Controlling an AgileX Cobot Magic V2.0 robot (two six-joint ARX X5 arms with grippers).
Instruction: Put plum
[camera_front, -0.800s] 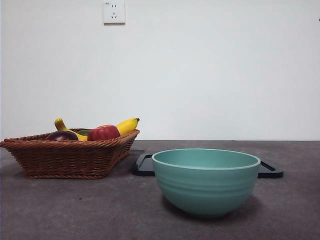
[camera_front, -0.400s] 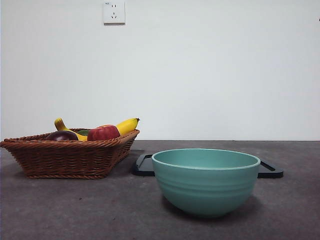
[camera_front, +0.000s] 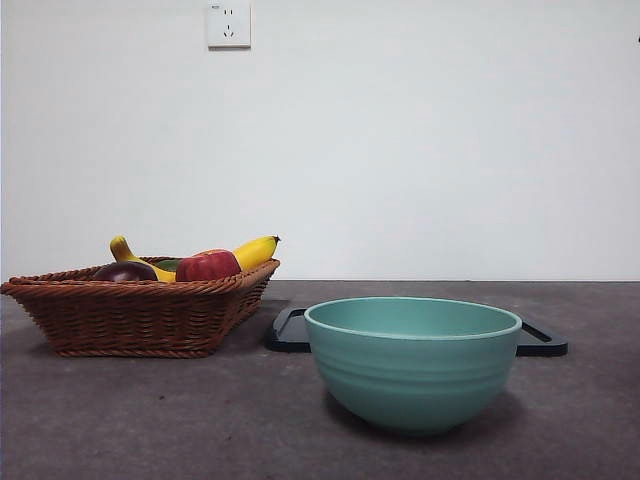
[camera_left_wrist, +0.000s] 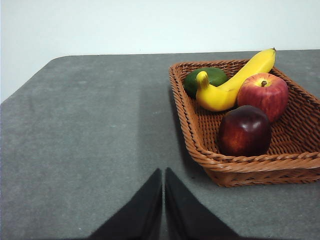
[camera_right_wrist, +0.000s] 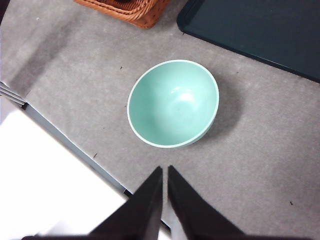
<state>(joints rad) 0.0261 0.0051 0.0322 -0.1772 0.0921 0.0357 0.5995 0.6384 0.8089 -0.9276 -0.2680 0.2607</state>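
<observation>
Plum (camera_left_wrist: 244, 131): in basket (camera_left_wrist: 235, 162), near corner, beside apple (camera_left_wrist: 263, 95). Likely firm, glossy, slippery, moderately heavy; grip across widest girth. Left gripper (camera_left_wrist: 163, 172) and right gripper (camera_right_wrist: 165, 170): jaws pressed together, empty.

A plain white wall (camera_front: 420, 150) rises behind the grey, felt-like tabletop (camera_front: 150, 420). A white electrical socket (camera_front: 228, 24) sits high on that wall, and the light falls soft and even

A dark maroon plum (camera_left_wrist: 244, 131) is gleaming beside a red apple (camera_left_wrist: 263, 94), yellow banana (camera_left_wrist: 234, 83) and green fruit (camera_left_wrist: 206, 79) in a brown woven basket (camera_left_wrist: 240, 163); a mint-green bowl (camera_front: 412, 363) is sitting on grey table (camera_front: 150, 420).
</observation>
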